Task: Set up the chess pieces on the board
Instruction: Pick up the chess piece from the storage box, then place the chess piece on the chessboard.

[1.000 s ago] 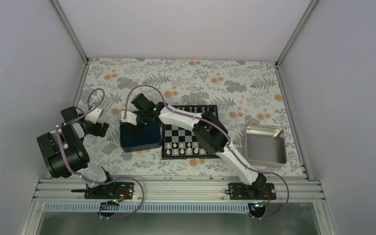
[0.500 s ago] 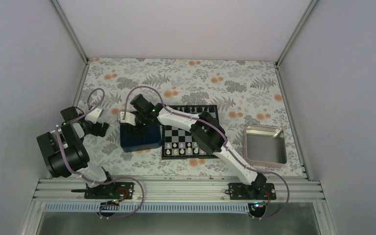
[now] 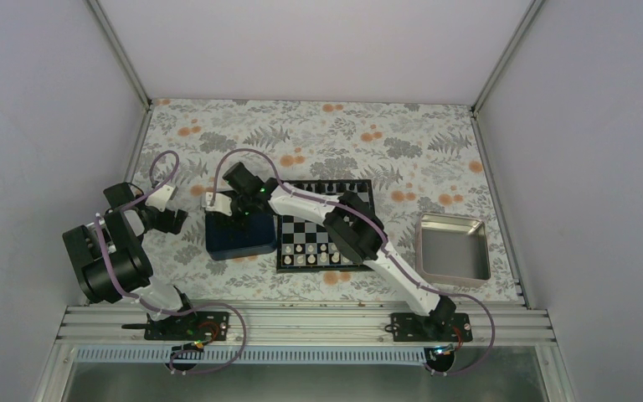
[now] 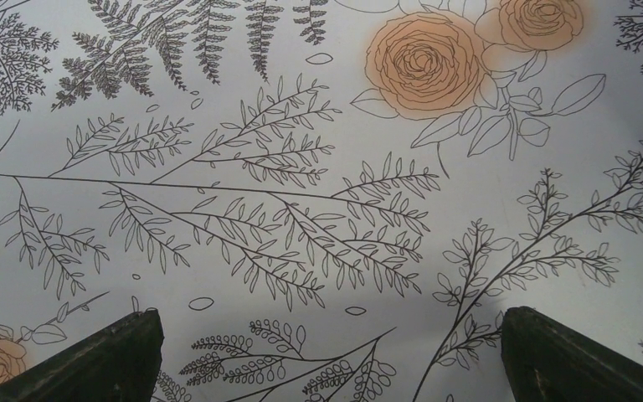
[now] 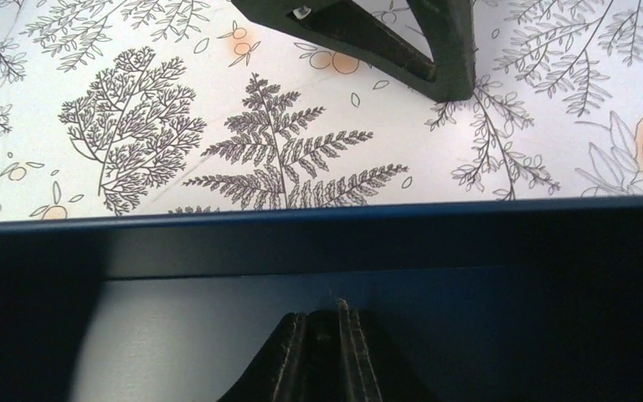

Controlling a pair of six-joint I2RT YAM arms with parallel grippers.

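Observation:
The board (image 3: 322, 226) lies mid-table, with black chess pieces (image 3: 328, 186) lined along its far edge and white pieces (image 3: 318, 255) in its near rows. My right gripper (image 3: 239, 219) reaches down into the dark blue tray (image 3: 230, 243) left of the board. In the right wrist view its jaws (image 5: 322, 316) stand nearly together on the tray floor (image 5: 176, 335), with a small dark piece pinched between them. My left gripper (image 3: 176, 219) hovers wide open over the floral cloth left of the tray, nothing between its fingers (image 4: 126, 352).
A silver metal tray (image 3: 454, 247) sits right of the board. The blue tray's far wall (image 5: 469, 239) rises just ahead of my right fingers. Beyond it the left gripper (image 5: 368, 33) shows. White walls enclose the table.
My right gripper has gone a little further left and down into the blue tray, and its jaws have closed from half open. The left arm has not moved.

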